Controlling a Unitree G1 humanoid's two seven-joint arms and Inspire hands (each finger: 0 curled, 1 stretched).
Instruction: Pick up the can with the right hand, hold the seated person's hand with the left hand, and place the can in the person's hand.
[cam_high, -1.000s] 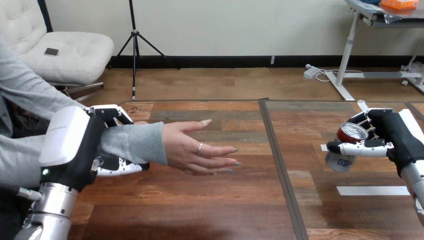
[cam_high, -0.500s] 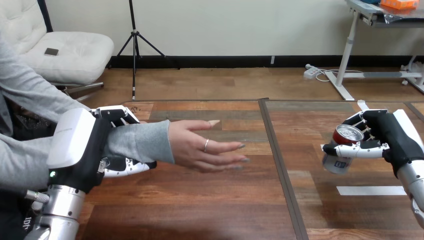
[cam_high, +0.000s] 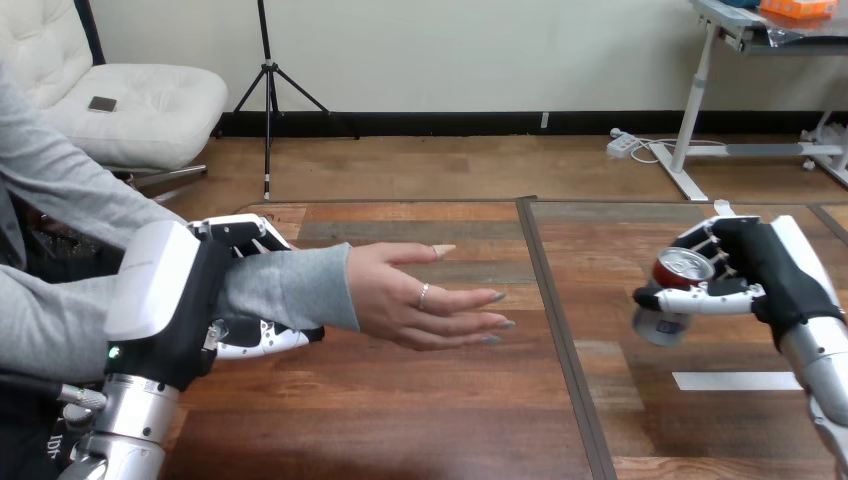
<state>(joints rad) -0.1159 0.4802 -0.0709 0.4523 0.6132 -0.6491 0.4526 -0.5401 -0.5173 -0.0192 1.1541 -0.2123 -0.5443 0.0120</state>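
A silver can (cam_high: 672, 296) with a red top hangs tilted above the table at the right, and my right hand (cam_high: 760, 275) is shut on it, fingers and thumb curled round its body. At the left, my left hand (cam_high: 190, 295) is curled round the person's grey-sleeved forearm (cam_high: 280, 288), fingers over the top and thumb beneath. The person's hand (cam_high: 420, 297) reaches out flat over the middle of the table, fingers pointing right, holding nothing. A wide gap lies between it and the can.
A dark seam (cam_high: 555, 320) runs front to back down the wooden table (cam_high: 400, 410) between the person's hand and the can. White tape strips (cam_high: 730, 381) lie on the table below my right hand.
My left hand has drawn the person's forearm and hand to the right. My right hand has carried the can a little leftward towards the table's middle.
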